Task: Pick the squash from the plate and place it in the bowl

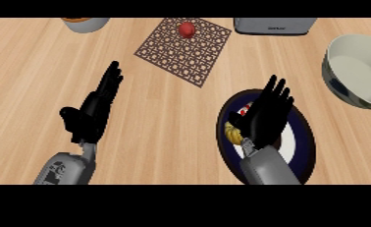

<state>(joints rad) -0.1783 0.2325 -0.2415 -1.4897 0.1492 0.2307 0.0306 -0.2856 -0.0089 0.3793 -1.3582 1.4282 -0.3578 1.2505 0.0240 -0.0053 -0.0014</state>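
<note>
The squash (pixel 232 133) lies on the plate (pixel 307 143), at the plate's left side, a yellow lump showing only in part beside the heel of the right robot hand (pixel 262 118). That hand hovers over the plate with its fingers straight and slightly spread, closed on nothing. Whether its thumb touches the squash cannot be told. The plate sits close to the bench's (pixel 167 123) near edge, right of the middle, and its dark rim runs under the grey forearm.

The bowl (pixel 351 73) stands at the bench's right edge, partly cut off there and farther back than the plate. A narrow strip of bare wood separates the bowl's wall from the plate's rim.

The left robot hand (pixel 92 113) is at the left of the bench, fingers up and straight, at rest and holding nothing. Wide bare wood lies between the two hands.

A brown patterned mat (pixel 181 54) lies toward the bench's far side, near the middle, turned corner-on, with a small red fruit (pixel 187 29) on its far part. Its nearest corner is apart from the plate. A grey appliance (pixel 275 25) stands at the far side right of the mat, and a grey pot (pixel 85 23) sits in the far left corner.
</note>
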